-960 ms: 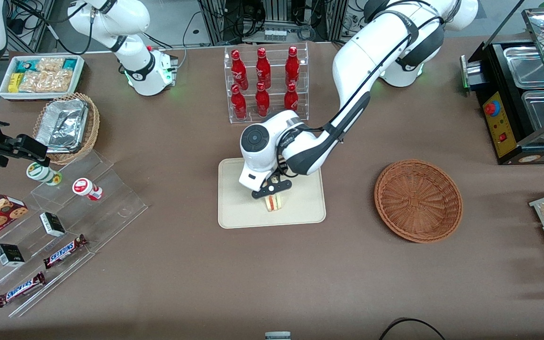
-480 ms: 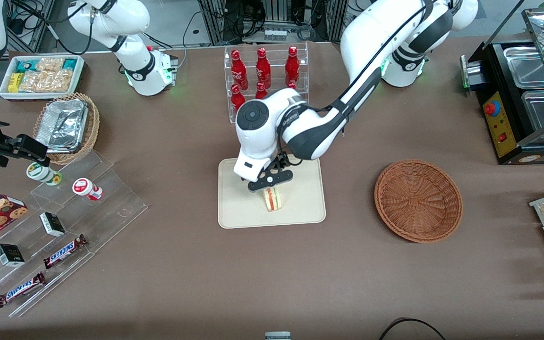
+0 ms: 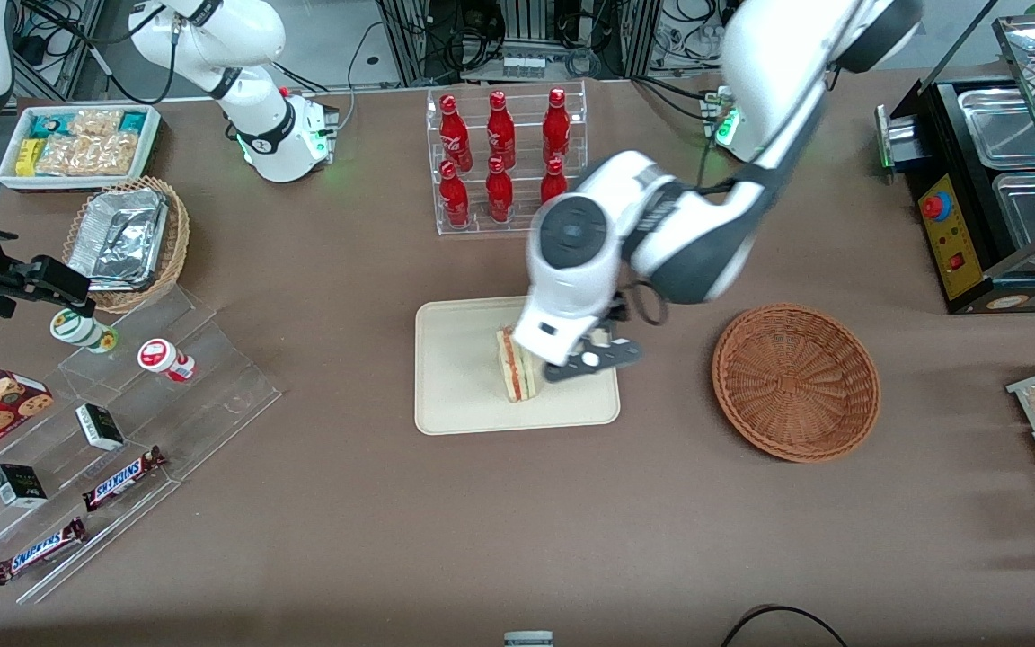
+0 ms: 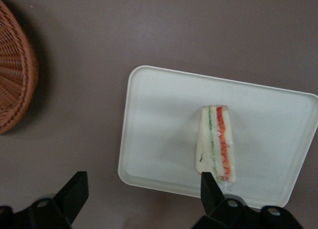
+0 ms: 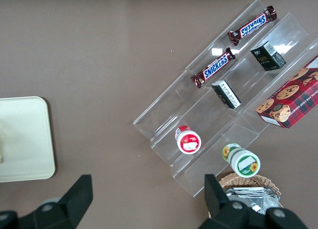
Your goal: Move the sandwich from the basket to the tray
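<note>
The sandwich (image 3: 517,367) stands on edge on the beige tray (image 3: 455,386), its red, orange and green layers showing. My left gripper (image 3: 591,356) hangs above the tray's edge on the side toward the basket (image 3: 796,382), open with nothing between its fingers. In the left wrist view the sandwich (image 4: 217,142) rests on the tray (image 4: 159,124), apart from the gripper (image 4: 142,191), whose one fingertip (image 4: 210,187) overlaps the wedge's end. The reddish-brown basket (image 4: 12,75) shows nothing inside it.
A clear rack of red bottles (image 3: 504,162) stands farther from the front camera than the tray. Toward the parked arm's end are a tan wicker basket with foil trays (image 3: 127,238), a white snack bin (image 3: 77,144) and stepped acrylic shelves (image 3: 122,422). A black food warmer (image 3: 994,180) sits at the working arm's end.
My gripper has risen off the sandwich and swung toward the basket. The sandwich stays standing on the tray.
</note>
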